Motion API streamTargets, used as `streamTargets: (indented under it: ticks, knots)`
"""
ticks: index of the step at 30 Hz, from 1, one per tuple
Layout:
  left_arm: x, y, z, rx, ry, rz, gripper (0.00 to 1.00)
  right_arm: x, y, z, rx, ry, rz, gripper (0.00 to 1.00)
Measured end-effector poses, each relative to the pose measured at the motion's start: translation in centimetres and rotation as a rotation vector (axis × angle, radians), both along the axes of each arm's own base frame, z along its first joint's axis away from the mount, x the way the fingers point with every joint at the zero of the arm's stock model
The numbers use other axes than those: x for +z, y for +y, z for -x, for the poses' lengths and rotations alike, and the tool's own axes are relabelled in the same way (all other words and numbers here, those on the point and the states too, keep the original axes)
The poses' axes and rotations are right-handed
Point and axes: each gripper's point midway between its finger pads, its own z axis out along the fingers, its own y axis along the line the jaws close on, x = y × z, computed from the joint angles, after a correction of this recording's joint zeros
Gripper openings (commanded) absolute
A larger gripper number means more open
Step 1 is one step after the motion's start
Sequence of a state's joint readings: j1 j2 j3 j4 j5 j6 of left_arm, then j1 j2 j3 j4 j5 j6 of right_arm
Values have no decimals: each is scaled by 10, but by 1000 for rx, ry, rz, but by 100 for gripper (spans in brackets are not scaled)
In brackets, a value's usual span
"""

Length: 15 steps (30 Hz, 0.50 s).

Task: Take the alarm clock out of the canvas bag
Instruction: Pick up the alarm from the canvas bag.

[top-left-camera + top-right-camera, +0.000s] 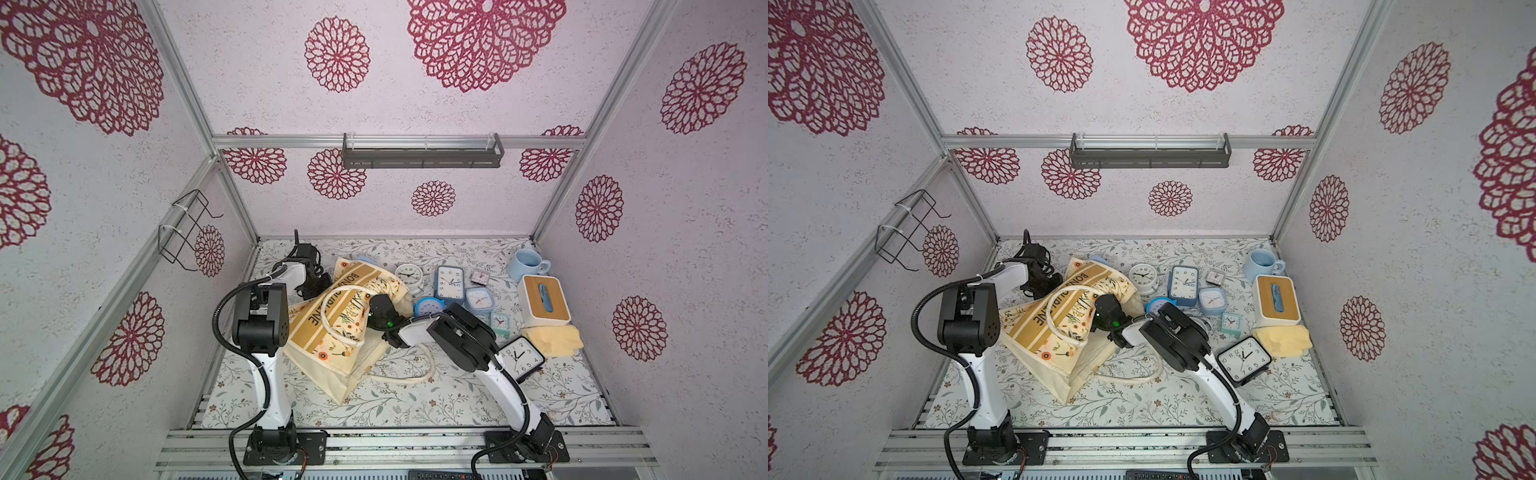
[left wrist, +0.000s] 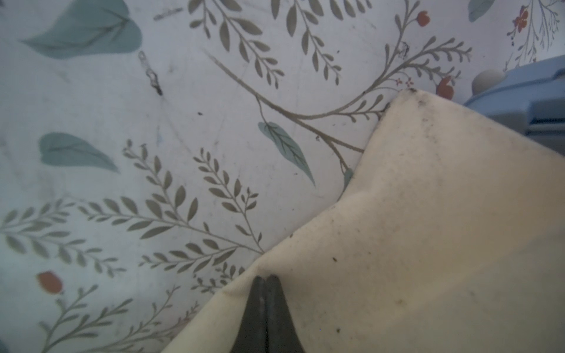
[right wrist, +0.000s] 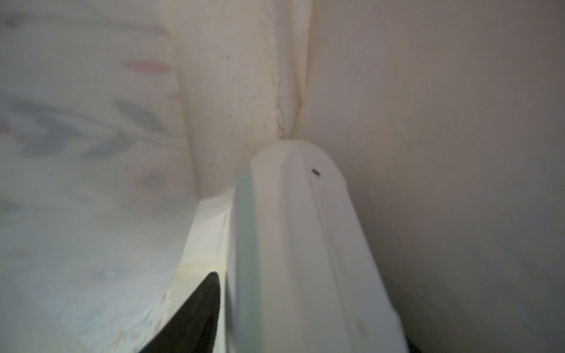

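The canvas bag [image 1: 328, 332] [image 1: 1042, 332] lies on its side on the left half of the table, striped panel up, mouth toward the right. At the bag's far left edge my left gripper [image 1: 326, 286] [image 2: 266, 279] is shut, pinching the cream fabric [image 2: 428, 229]. My right arm's wrist [image 1: 384, 313] reaches into the bag's mouth, and the fingers are hidden in both top views. In the right wrist view a white alarm clock [image 3: 305, 244] sits between the fingers of my right gripper [image 3: 308, 308] inside the cream lining [image 3: 428, 107]. One dark finger [image 3: 195, 314] stands a sliver off the clock's face.
Several other clocks stand right of the bag: a white round one [image 1: 408, 274], a blue rectangular one [image 1: 450, 282], a black square one [image 1: 519, 357]. Farther right are a blue mug [image 1: 525, 264], a tissue box [image 1: 544, 305] and a yellow cloth [image 1: 552, 338]. A bag handle [image 1: 399, 376] trails on the table.
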<state>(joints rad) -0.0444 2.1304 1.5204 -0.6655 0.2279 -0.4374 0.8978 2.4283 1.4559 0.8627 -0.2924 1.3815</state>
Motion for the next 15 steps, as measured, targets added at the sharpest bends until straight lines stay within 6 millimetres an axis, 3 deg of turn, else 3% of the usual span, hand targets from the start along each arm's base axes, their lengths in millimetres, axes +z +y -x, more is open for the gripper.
streamTargets:
  ticks: [3,6,10,15]
  knots:
    - [0,-2,1,-3,4,10,0,-6,-2,1,-8,16,15,44]
    - [0,-4,3,-7,8,25,0,-2,-7,2,-22,15,-9,37]
    - [3,-8,13,-8,20,54,0,-1,-22,13,-35,26,8,33]
    - [21,11,36,51,39,73,0,2,-54,42,-27,81,109,32]
